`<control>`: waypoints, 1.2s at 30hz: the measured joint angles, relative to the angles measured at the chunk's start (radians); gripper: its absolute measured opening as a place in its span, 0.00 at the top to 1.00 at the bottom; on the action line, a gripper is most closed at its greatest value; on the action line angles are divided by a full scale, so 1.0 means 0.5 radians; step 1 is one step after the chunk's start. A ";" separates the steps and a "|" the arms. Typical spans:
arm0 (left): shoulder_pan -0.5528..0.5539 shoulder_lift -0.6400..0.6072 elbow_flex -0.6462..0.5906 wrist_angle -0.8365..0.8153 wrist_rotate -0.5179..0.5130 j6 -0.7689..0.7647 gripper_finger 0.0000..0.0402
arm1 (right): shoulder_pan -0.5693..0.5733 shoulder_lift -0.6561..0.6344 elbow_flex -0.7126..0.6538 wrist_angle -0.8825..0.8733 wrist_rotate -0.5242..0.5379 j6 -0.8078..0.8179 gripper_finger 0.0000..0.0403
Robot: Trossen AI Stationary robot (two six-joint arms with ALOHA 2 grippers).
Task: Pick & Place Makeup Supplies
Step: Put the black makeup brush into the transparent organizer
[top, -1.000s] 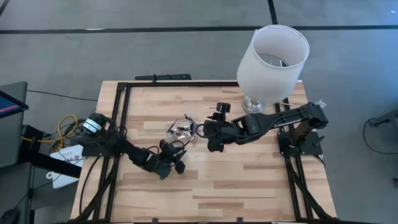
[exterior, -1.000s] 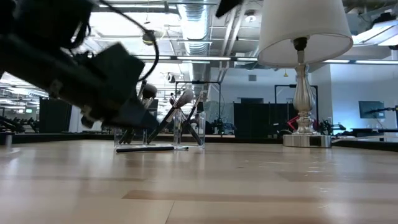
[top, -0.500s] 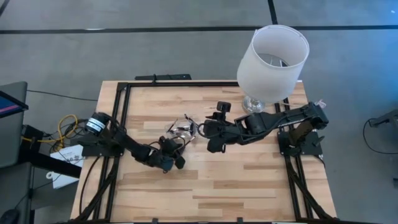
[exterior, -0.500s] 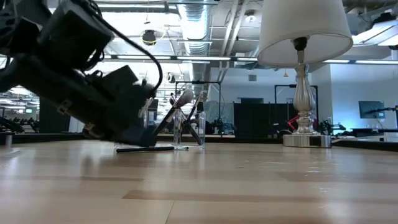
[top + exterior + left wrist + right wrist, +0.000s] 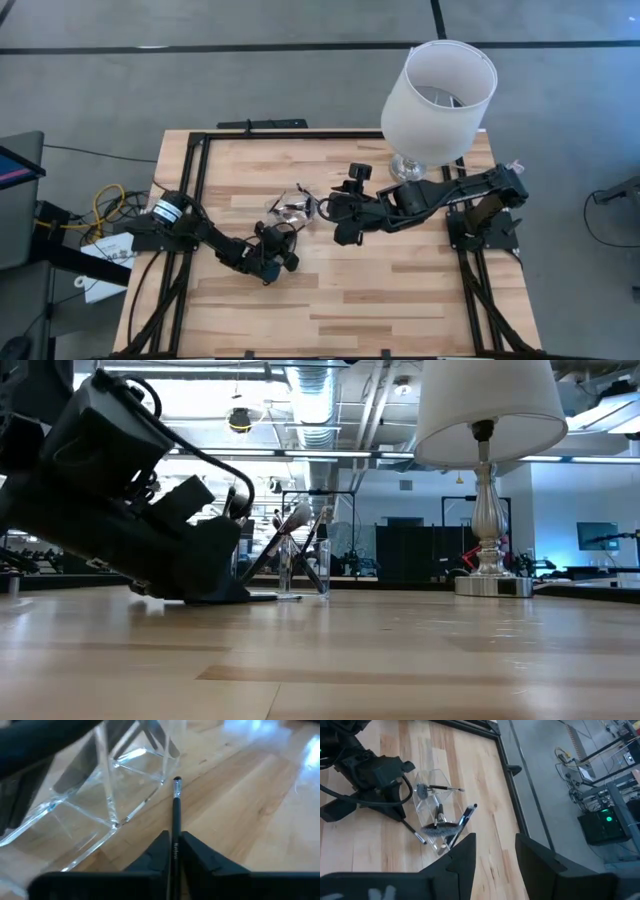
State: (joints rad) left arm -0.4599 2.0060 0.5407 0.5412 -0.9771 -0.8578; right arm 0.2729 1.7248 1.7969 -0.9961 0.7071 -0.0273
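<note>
Most of the job looks done to me. The clear holder [image 5: 436,822] already has several brushes standing in it: I can see a wide fluffy-headed one [image 5: 440,831], a dark-handled one leaning out over the rim [image 5: 465,815], and others crossing inside it in the low view [image 5: 290,535]. What is left, as far as I can tell, is the single thin black brush [image 5: 175,820] lying flat on the wooden table [image 5: 400,290], just beside the holder's near corner, its small tip pointing away from me toward the far side. Whether any more lie hidden behind my own arm I cannot tell.

My left gripper [image 5: 172,852] is down at table level, the arm stretched in low from the left edge and tilted steeply, so the fingers nearly scrape the wood. My two fingers [image 5: 155,855] stand on either side of that brush's handle, almost together, with the handle filling the narrow slot between them. I judge I am pinching it, though I cannot tell if the grip is firm enough to lift.

My right gripper [image 5: 492,852] waits just right of the holder, raised off the table, arm reaching in from the right past the lamp [image 5: 440,95]. Its fingers are apart and hold nothing.
</note>
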 joint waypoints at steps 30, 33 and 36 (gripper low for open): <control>-0.388 -0.717 0.169 0.034 -0.249 0.855 0.97 | 0.422 -0.913 -1.494 0.506 -0.015 0.629 0.71; -0.364 -0.779 0.169 0.040 -0.288 0.978 0.97 | 0.361 -1.177 -1.879 1.286 -0.160 0.329 0.71; -0.329 -0.830 0.169 0.049 -0.308 1.081 0.97 | 0.220 -1.335 -2.310 2.270 -0.676 -0.044 0.71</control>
State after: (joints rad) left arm -0.6246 1.5910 0.6254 0.5659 -1.1311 -0.3173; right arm 0.3831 1.0573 0.6420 0.1387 0.3689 -0.0490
